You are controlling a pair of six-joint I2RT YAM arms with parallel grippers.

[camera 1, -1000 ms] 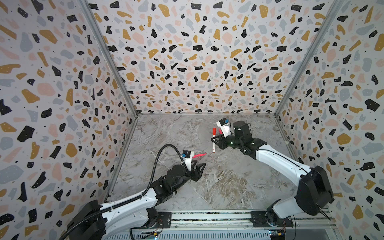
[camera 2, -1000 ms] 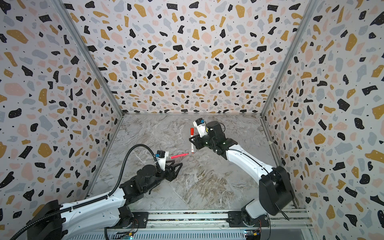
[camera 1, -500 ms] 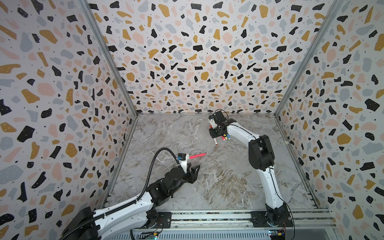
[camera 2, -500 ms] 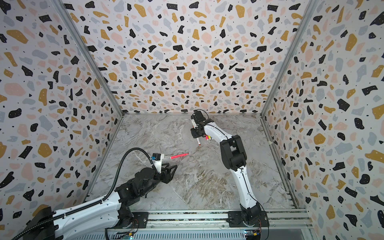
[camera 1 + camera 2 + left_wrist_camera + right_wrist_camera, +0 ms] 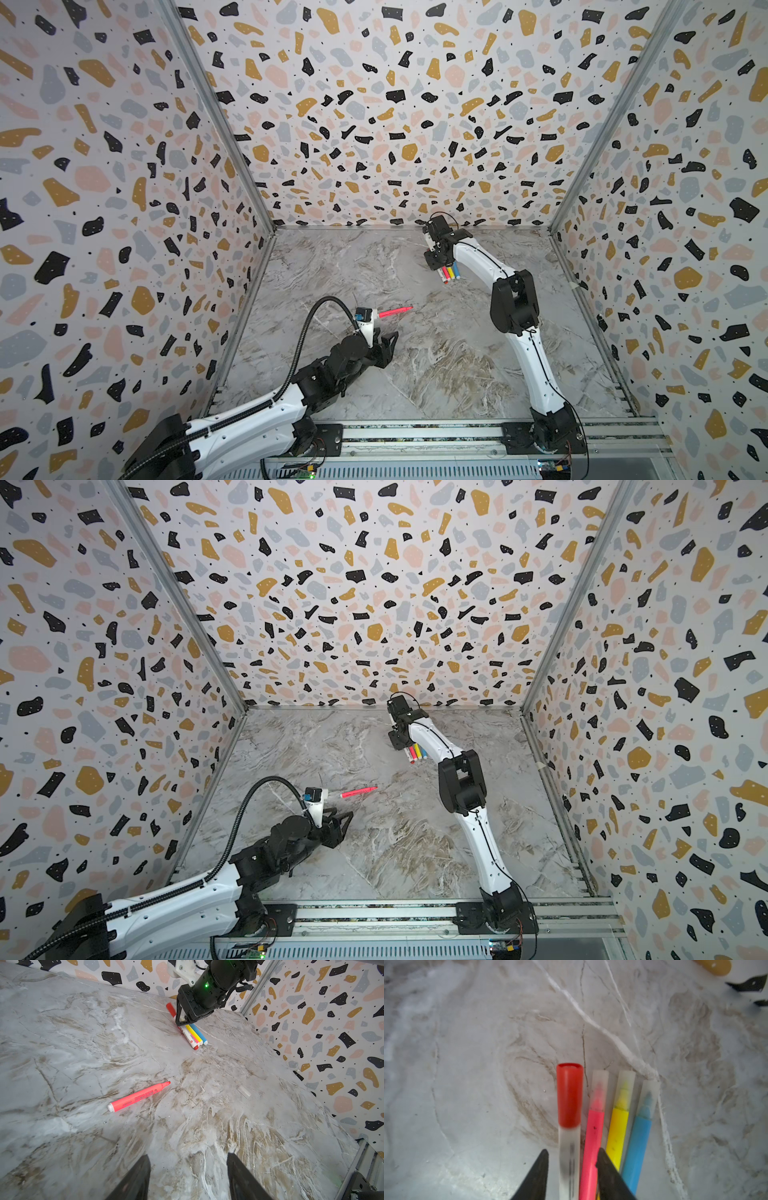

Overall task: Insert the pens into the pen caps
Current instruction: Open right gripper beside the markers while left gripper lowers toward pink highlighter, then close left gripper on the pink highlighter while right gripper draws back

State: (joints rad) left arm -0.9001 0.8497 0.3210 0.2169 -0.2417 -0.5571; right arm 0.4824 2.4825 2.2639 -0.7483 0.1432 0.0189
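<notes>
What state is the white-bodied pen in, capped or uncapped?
Capped: in the right wrist view, a red cap covers the end of the white-bodied pen, with no tip showing.

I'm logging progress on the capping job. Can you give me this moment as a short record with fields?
capped row: white pen with red cap, pink pen, yellow pen, blue pen, side by side near the back wall
uncapped: lone pink pen, mid-table, tip bare
right gripper: jaws open, straddling the white pen
left gripper: jaws open, empty, short of the lone pink pen
</notes>
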